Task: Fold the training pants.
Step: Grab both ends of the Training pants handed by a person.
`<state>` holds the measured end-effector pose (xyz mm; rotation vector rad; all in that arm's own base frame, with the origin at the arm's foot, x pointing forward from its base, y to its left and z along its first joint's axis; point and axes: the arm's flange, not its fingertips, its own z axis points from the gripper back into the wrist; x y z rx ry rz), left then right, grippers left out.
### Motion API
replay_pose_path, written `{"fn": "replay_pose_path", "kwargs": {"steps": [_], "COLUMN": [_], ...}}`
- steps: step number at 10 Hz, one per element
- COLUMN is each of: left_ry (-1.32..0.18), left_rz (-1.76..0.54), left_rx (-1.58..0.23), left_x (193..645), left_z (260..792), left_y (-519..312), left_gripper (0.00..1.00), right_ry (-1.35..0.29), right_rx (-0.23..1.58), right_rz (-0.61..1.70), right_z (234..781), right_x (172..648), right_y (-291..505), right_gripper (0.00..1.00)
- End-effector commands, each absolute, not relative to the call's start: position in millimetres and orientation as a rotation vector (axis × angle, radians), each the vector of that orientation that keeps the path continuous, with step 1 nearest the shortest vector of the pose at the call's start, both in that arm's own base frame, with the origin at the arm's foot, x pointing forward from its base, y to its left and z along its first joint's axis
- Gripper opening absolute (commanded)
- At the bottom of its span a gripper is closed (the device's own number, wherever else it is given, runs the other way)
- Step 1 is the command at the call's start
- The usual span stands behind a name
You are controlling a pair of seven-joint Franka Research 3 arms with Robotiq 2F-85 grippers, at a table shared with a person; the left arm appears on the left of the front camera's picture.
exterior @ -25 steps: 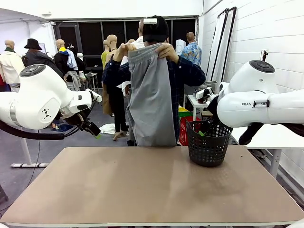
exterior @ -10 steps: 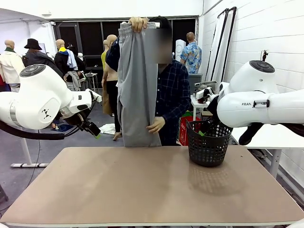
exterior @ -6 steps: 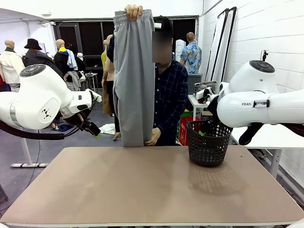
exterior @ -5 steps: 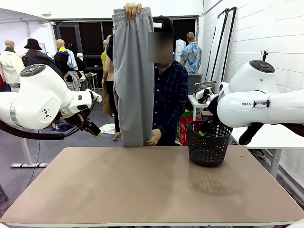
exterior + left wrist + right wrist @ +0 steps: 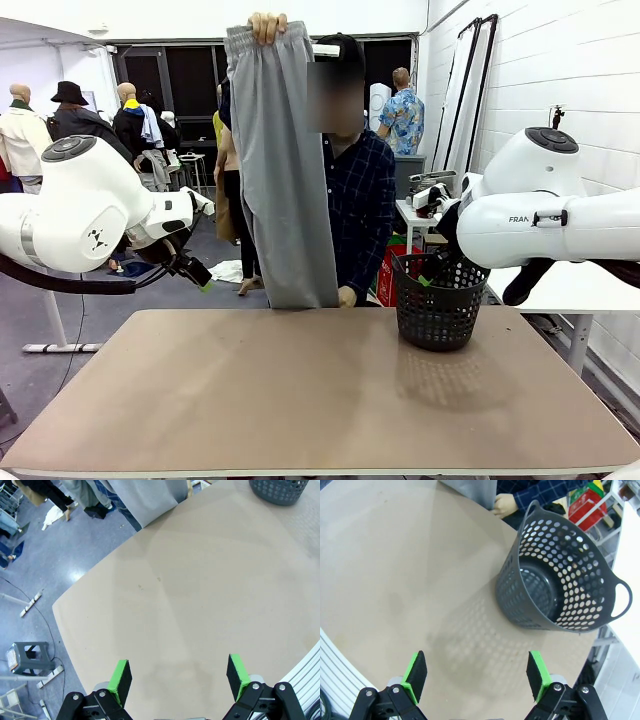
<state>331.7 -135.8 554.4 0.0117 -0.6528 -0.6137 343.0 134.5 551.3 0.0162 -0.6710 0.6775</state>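
Grey training pants (image 5: 280,160) dangling full length at the far edge of the table (image 5: 300,400), pinched at the waistband by a person's raised hand (image 5: 266,26), other hand (image 5: 347,296) low beside the hem. Left gripper (image 5: 177,661) gaping wide over the tabletop, holding nothing; right gripper (image 5: 476,656) equally wide, hovering near the dark mesh basket (image 5: 517,592)

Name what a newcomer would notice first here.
The training pants, held up full length by the person at the far side of the table, one hand gripping the waistband overhead, the hems near the far edge. Then the black mesh basket on the table's far right. The left gripper and right gripper hang open over the tabletop, holding nothing.
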Motion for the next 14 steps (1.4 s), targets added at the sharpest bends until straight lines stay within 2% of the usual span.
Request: {"fn": "replay_pose_path", "kwargs": {"steps": [1,14], "left_ry": [-0.653,-0.653], "left_rz": [-0.616,-0.616], "left_rx": [0.013,0.013], "left_x": [331.9,331.9], "left_z": [554.2,554.2], "left_y": [-136.1,-136.1], "left_gripper": [1.0,1.0], "right_ry": [-0.677,-0.677], "right_rx": [0.015,0.015], "right_rz": [0.684,0.684], "right_z": [550.8,550.8], "right_x": [343.5,343.5], "right_y": [133.5,133.5], "right_gripper": [1.0,1.0]}}
